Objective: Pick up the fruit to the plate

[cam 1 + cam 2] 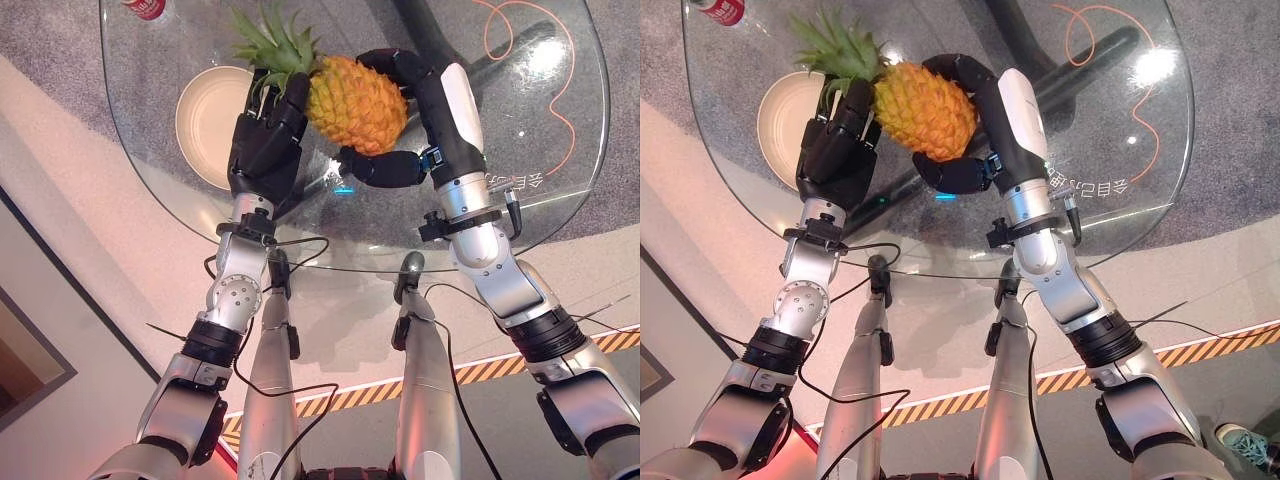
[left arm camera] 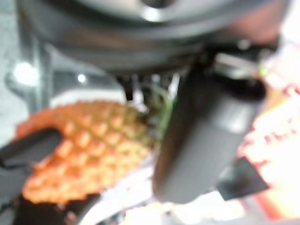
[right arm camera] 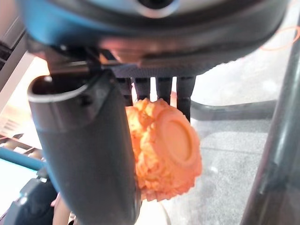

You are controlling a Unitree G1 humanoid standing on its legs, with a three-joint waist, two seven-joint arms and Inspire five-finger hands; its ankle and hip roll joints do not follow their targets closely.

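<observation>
Glass table [image 1: 560, 150] is taking up the upper half of the head views. It is round and clear, with a dark base showing through it.

Pineapple [image 1: 357, 102] is sitting upper centre of the frame, lying on its side between both hands, green crown pointing toward upper left. Judging by the pose, the right hand alone is holding it, at the base end.

Plate [image 1: 205, 115], cream-coloured, is lying at upper left, just beside the crown and partly behind the left hand. The fruit is not on it yet; the remaining carry looks short and leftward.

Right hand [image 1: 440, 105] is coming in from lower right, with its forearm rising steeply. Fingers are curling over the far side of the fruit's base end and the thumb is hooking under the near side. It is clamped around the pineapple.

Left hand [image 1: 265, 140] is reaching up from lower left, back of the hand toward the camera, fingers bending against the crown end. It is still open, not gripping the pineapple there.

Red can [image 1: 143, 8] is standing at the top left edge, well apart.
</observation>
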